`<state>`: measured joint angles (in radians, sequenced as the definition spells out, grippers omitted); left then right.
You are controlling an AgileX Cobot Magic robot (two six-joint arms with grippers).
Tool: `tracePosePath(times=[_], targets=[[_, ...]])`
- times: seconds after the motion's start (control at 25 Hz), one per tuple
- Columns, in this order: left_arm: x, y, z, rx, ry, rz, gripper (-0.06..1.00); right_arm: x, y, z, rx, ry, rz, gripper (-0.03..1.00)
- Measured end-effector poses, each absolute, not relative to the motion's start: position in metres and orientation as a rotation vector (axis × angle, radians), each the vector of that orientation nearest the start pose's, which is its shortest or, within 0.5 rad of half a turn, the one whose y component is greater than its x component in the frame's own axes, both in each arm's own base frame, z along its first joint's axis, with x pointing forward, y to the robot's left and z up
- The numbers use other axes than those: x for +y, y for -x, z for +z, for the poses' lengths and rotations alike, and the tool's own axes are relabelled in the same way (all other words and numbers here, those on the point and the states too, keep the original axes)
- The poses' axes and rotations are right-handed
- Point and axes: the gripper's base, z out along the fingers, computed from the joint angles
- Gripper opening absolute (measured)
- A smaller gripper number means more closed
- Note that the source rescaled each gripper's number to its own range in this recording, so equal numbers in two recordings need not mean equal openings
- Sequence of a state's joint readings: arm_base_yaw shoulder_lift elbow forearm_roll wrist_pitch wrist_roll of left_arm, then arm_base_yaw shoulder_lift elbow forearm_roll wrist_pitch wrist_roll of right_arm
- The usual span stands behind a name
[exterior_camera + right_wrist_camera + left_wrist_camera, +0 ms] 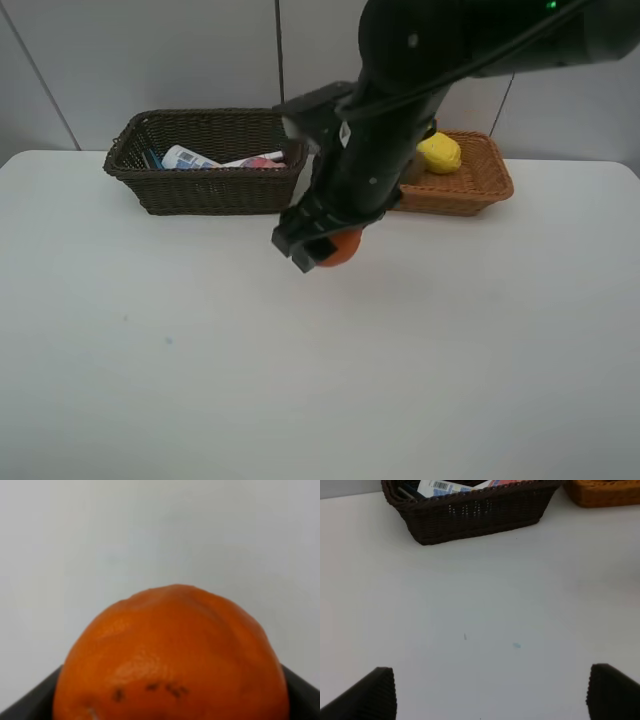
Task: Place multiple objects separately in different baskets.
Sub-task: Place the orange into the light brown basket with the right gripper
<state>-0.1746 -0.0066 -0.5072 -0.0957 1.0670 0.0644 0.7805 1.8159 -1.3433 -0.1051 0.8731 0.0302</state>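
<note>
My right gripper (318,245) is shut on the orange (340,248), low over the white table in front of the gap between the baskets. The orange (170,655) fills the right wrist view. The dark brown basket (200,190) holds the white blue-capped tube (185,157), the pink bottle (258,161) and the marker (262,156). The light tan basket (480,185) holds the yellow lemon (440,153). My left gripper (492,695) is open over bare table, facing the dark basket (475,515). The kiwi is partly hidden; the mangosteen and eraser are hidden.
The right arm (400,90) reaches over the middle and hides the tan basket's left part. The white table (150,350) runs wide in front of both baskets. A grey panelled wall (150,50) stands behind them.
</note>
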Motion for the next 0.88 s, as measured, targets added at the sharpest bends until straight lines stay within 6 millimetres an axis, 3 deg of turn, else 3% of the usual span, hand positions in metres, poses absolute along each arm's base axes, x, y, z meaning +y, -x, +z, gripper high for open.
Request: tracePosePath(times=[0.12, 0.24, 0.4, 0.6, 0.68, 0.76, 0.88], targets=[[-0.006, 0.008, 0.279, 2.023, -0.248, -0.183, 1.00, 0.226, -0.325, 0.245, 2.543, 0.886, 0.025, 0.76], [-0.006, 0.008, 0.279, 2.023, -0.248, -0.183, 1.00, 0.184, -0.374, 0.247, 2.505, 0.668, 0.016, 0.76], [-0.006, 0.008, 0.279, 2.023, -0.248, -0.183, 1.00, 0.126, -0.417, 0.225, 2.507, 0.454, -0.013, 0.76], [-0.006, 0.008, 0.279, 2.023, -0.248, -0.183, 1.00, 0.081, -0.438, 0.196, 2.555, 0.315, -0.044, 0.76], [-0.006, 0.008, 0.279, 2.023, -0.248, -0.183, 1.00, 0.074, -0.440, 0.192, 2.567, 0.281, -0.037, 0.79], [-0.006, 0.008, 0.279, 2.023, -0.248, -0.183, 1.00, 0.073, -0.440, 0.192, 2.562, 0.271, -0.033, 0.92], [-0.006, 0.008, 0.279, 2.023, -0.248, -0.183, 1.00, 0.073, -0.440, 0.192, 2.574, 0.221, -0.017, 0.98]])
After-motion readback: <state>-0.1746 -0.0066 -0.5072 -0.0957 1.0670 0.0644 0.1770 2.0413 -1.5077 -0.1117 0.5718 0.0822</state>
